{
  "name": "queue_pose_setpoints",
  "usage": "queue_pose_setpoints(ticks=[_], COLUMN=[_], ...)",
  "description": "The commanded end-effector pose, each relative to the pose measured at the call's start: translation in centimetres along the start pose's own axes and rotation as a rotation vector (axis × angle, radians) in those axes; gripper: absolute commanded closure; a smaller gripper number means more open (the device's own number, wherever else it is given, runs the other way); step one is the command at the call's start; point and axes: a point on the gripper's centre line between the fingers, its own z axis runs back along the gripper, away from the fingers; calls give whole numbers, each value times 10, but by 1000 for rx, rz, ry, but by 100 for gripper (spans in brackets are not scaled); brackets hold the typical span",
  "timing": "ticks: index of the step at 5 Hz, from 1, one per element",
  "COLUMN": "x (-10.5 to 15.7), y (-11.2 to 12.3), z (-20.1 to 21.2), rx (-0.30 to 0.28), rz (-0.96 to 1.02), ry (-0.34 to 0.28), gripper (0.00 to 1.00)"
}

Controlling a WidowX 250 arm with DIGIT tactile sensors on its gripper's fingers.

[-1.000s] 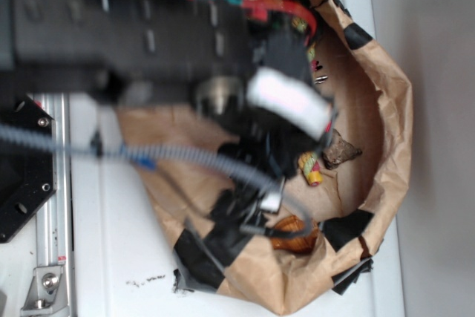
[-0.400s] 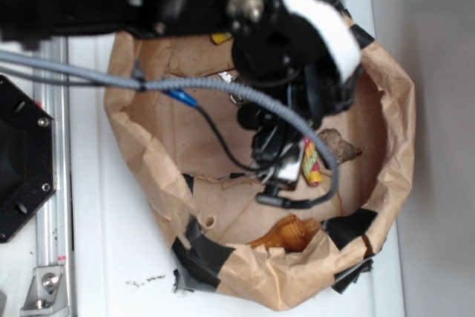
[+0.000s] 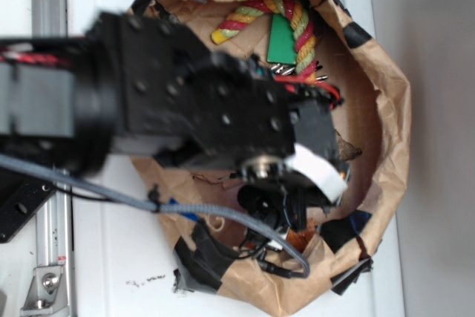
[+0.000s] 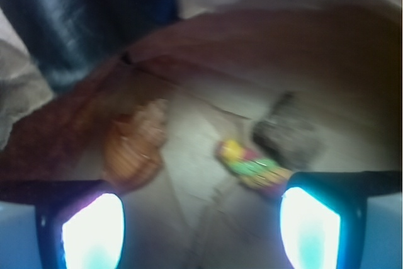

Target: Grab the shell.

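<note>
Inside paper bag [image 3: 390,102]: shell [image 4: 133,146], at ten o'clock off my gripper [image 4: 200,218], beside the left finger, untouched. Jaws: spread wide, empty. Remaining: centre, descend, close.

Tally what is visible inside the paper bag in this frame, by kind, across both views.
Shell: 1
Dark stone: 1
Shiny metal item: 1
Striped rope: 1
Green card: 1
Total: 5; the arm hides part of the bag floor.

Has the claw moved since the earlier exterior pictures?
Yes. The arm has swung down the exterior picture, from the paper bag's upper rim toward its lower rim, now covering the shell; the wrist view shows the claw open.
</note>
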Motion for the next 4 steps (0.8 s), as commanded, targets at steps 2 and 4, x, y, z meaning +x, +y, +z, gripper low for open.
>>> queue_pose_setpoints(ticks=[2,4], x=[14,21], y=[-46,-46], z=[-34,-25], rx=[-63,-96], rz=[-97,-25], ry=[-30,-101], gripper=[0,0])
